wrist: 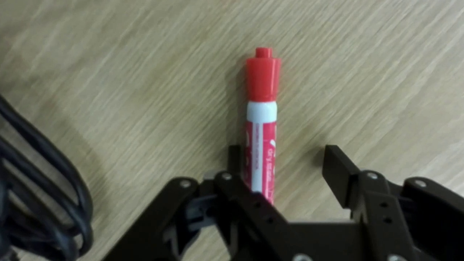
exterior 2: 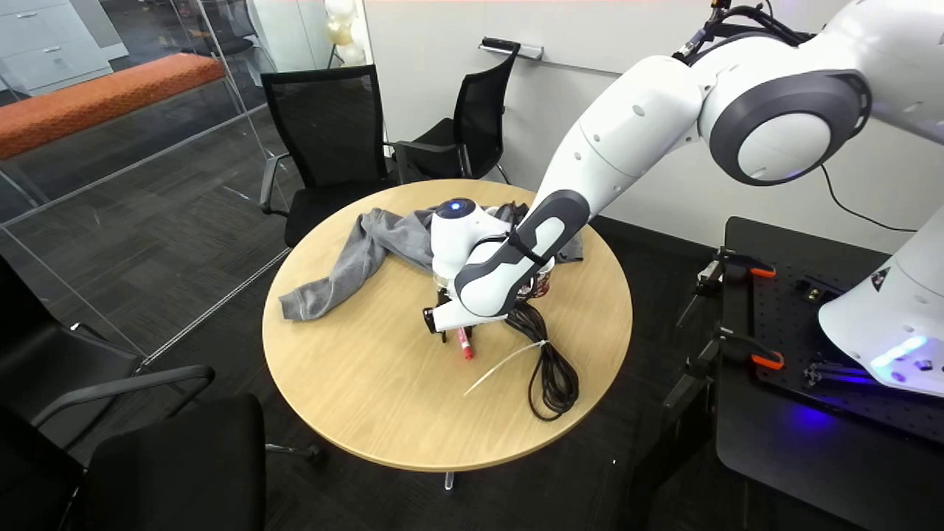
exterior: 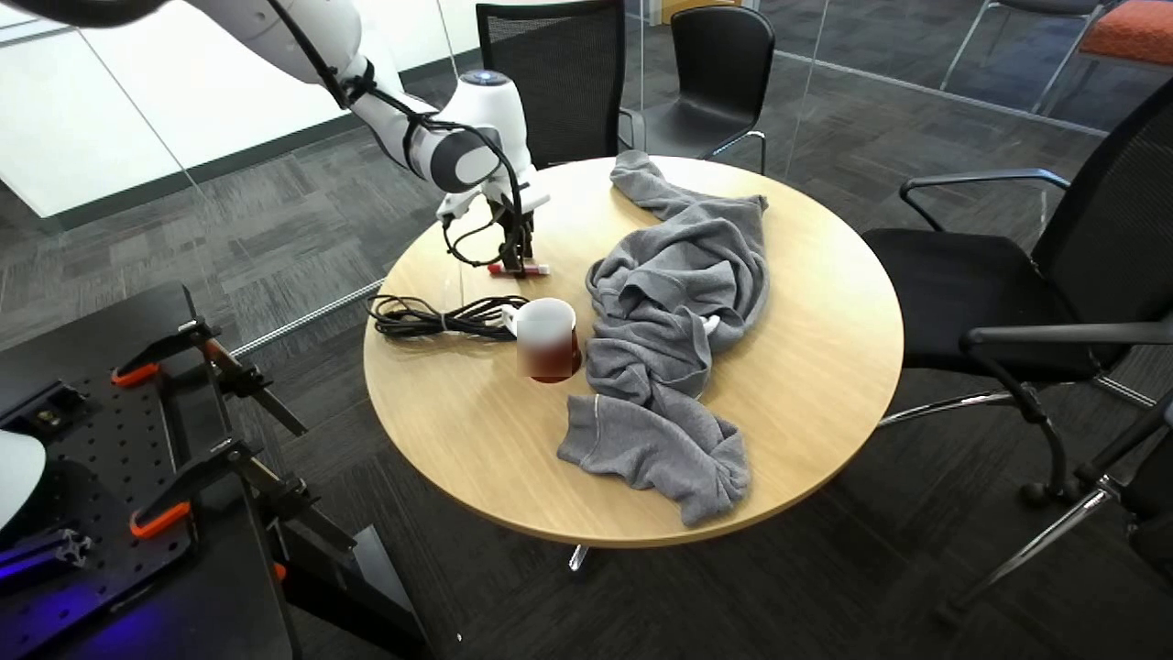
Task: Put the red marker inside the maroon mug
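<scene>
The red marker [wrist: 262, 112] lies flat on the table, with its red cap pointing up in the wrist view. It also shows in both exterior views [exterior: 539, 269] [exterior 2: 465, 344]. My gripper [wrist: 282, 148] is open over it, down near the table. The marker lies between the fingers, close beside the left finger and well apart from the right one. The left finger hides its lower end. In an exterior view the maroon mug [exterior: 555, 359] stands upright, whitish above and dark red below, partly blurred, with a white handle. My arm partly hides the mug [exterior 2: 543, 279] in an exterior view.
A black coiled cable [exterior: 431, 318] lies beside the mug handle and near the marker; it also shows in the wrist view [wrist: 40, 188]. A grey cloth [exterior: 683, 275] is spread beside the mug. The round table [exterior: 806, 385] has chairs around it.
</scene>
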You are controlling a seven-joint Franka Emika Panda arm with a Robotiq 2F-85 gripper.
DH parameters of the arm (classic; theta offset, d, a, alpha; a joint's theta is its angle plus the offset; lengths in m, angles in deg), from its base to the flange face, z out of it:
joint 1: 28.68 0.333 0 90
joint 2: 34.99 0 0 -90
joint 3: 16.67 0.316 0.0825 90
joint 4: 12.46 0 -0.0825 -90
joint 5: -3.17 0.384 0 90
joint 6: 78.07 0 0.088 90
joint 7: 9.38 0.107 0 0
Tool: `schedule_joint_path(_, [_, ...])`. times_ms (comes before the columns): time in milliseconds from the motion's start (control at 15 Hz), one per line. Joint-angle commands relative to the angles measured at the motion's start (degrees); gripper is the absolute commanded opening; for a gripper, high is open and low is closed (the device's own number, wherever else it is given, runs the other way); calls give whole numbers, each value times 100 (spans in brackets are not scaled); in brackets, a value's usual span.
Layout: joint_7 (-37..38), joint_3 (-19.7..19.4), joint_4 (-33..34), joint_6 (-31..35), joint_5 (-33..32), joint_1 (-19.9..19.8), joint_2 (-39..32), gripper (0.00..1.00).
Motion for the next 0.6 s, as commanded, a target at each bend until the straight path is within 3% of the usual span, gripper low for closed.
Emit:
schedule_joint_path(0, [-153,51,264,-298,90,-61,-71,28])
schedule_joint_path(267, [-60,2,4,-199,94,10,164,1])
schedule_joint_path(533, [-108,101,-302,-245,5,26,485,5])
